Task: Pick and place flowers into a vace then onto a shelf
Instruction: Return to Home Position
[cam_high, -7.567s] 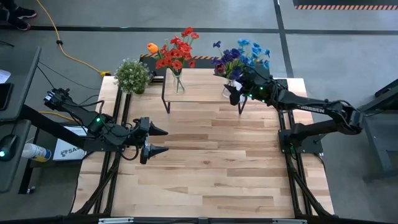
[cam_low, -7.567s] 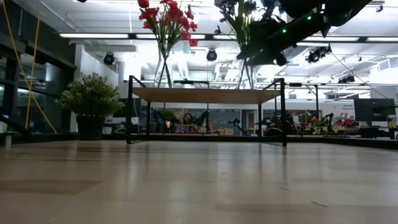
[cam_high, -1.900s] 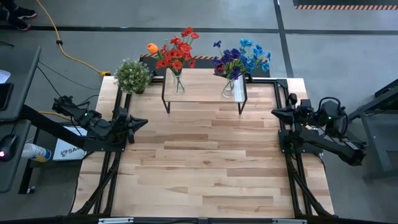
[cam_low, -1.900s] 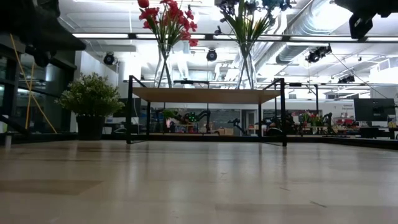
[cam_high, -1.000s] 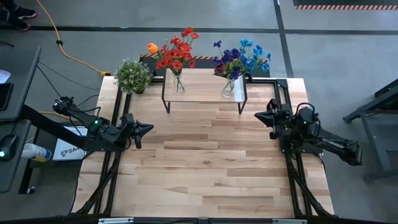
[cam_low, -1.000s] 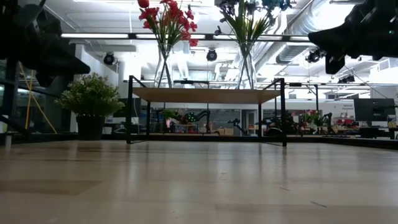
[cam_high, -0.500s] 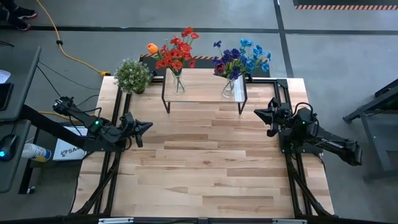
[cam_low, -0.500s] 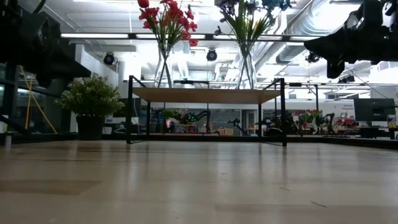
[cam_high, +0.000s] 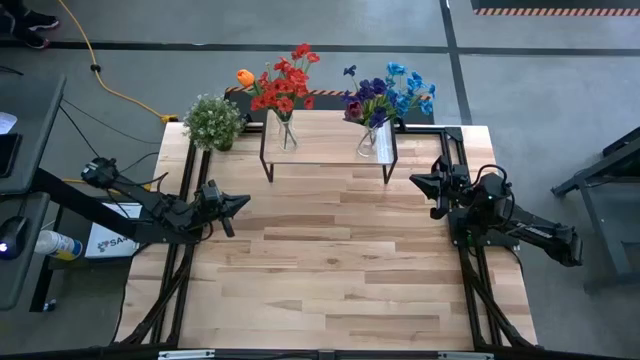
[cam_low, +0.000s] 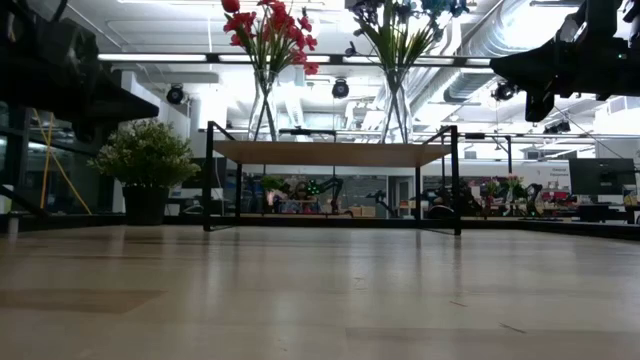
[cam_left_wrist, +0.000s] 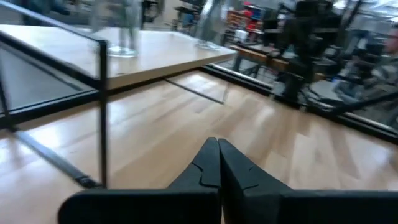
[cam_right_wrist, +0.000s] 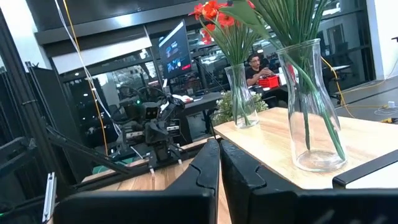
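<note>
- Wood-plank tabletop (cam_high: 330, 270), with one arm at each side edge. The step in hand is the retreat to the rest pose.
- Left gripper (cam_high: 236, 204): fingers pressed together and holding nothing. It sits over the left table edge, pointing inward, well apart from the shelf (cam_high: 330, 152).
- Right gripper (cam_high: 420, 183): fingers likewise together and empty. It is at the right table edge, pointing inward, near the shelf's right-hand legs.
- Both glass vases stand upright on the shelf top. The left vase (cam_high: 287, 136) carries the red flowers (cam_high: 283, 88) and the right vase (cam_high: 368, 144) carries the blue and purple flowers (cam_high: 388, 95).
- A potted plant (cam_high: 213, 121) stands beside the shelf's left end, clear of both arms.
- Judgement: placement looks finished and only the arm retreat remains.
- Draw each arm back along its own side, away from the shelf.
- The right arm needs more care, so avoid any swing toward the shelf legs. A knock there could tip the tall, narrow vases.
- Keep the fingers closed and the motion slow.
</note>
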